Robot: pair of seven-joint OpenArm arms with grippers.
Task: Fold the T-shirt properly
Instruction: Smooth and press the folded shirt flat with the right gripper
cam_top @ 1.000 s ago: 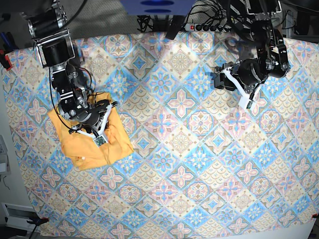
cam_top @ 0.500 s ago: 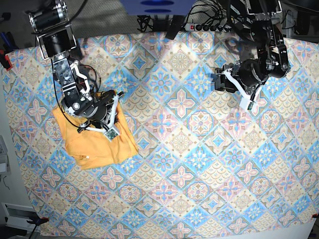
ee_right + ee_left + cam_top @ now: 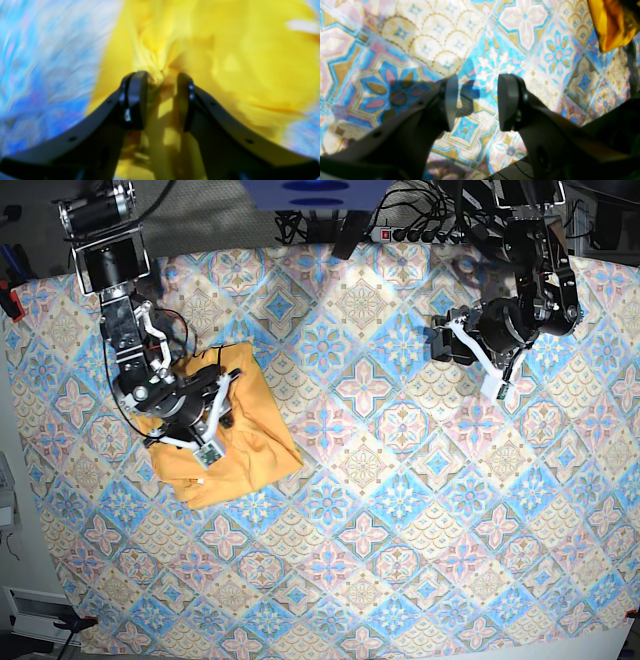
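Blue-and-pink tiled tablecloth [image 3: 400, 510] spreads widest, the yellow-orange T-shirt [image 3: 245, 450] bunched on its left part under the right gripper [image 3: 160, 80] — jaws parted, a fold of cloth between them — while the left gripper [image 3: 476, 101], well apart, hangs spread and empty.

Top-down over a table covered by a blue-pink tiled tablecloth [image 3: 380, 510]. Folded-up yellow-orange T-shirt [image 3: 245, 442] on the view's left side, kinda rumpled, lying flat as a rough tilted rectangle. Right gripper [image 3: 207, 423] right on top of the shirt, white-framed fingers over the fabric; can't tell from up here how wide the jaws are. Left gripper [image 3: 497, 372] way over at the upper right, well apart from the shirt, above bare cloth with nothing in it. Power strip [image 3: 415, 235] and a tangle of cables past the far edge.
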